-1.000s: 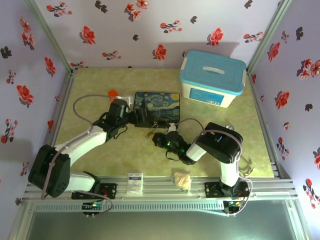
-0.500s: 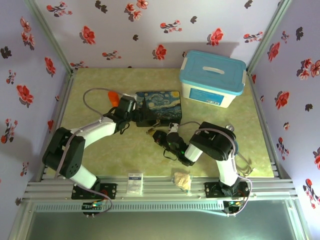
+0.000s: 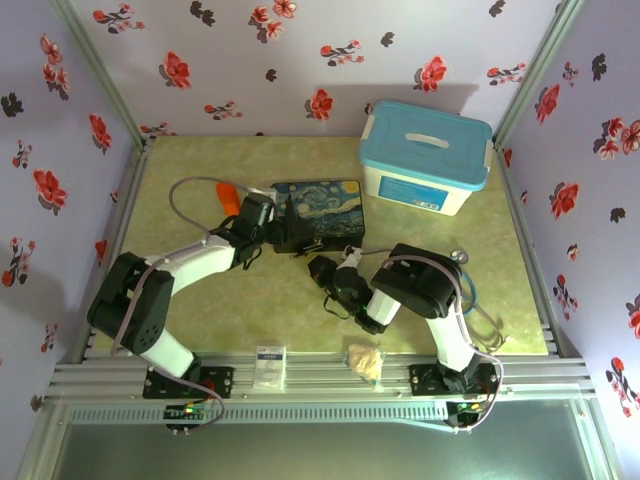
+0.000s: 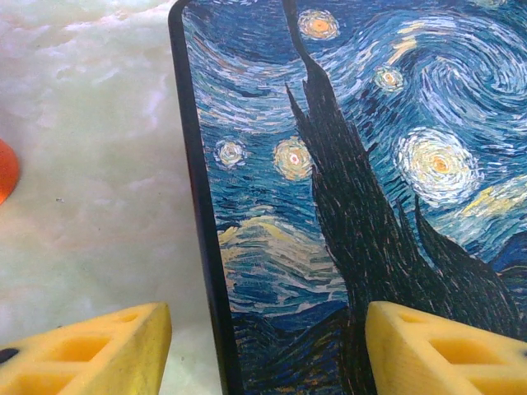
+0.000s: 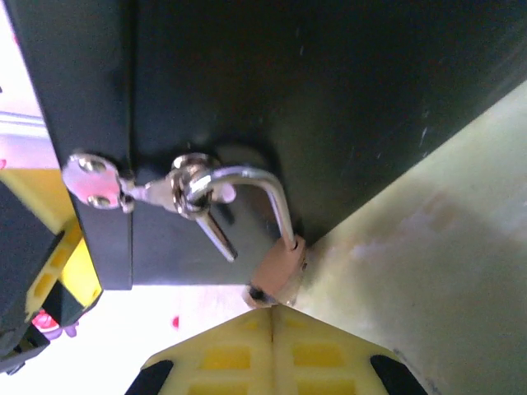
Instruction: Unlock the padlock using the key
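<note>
The only print in your view sits on the small white card (image 3: pixel 270 366) on the front rail and on a tub's blue label, and it is too small to read. The tiny brass padlock (image 5: pixel 277 276) hangs at the front wall of the flat black box (image 3: pixel 318 212), whose lid bears a swirling blue-and-yellow night-sky painting. The padlock's thin silver shackle (image 5: pixel 272 189) passes through the ring of the small silver latch (image 5: pixel 95 183), and its body lies tilted at the box's lower corner, beside the pale green marbled table (image 5: pixel 428 271). Your right gripper (image 5: pixel 273 308) has its yellow fingers pressed flat together, tips right under the padlock body; whether they touch it you cannot tell. Your left gripper (image 4: pixel 265 329) stands wide and grips nothing, its fingers astride the box's left edge — one over the painted lid, the other over bare table. An orange object (image 3: pixel 226 192) lies just behind and left of the left wrist. A white plastic tub with a light-blue lid (image 3: pixel 425 155) stands at the back right, apart from the box, and a crumpled yellowish lump (image 3: pixel 363 358) sits at the near edge by the right arm's base. Both arms crowd the box's front and left side — the open table lies at the centre front, between the arms, and along the right side.
</note>
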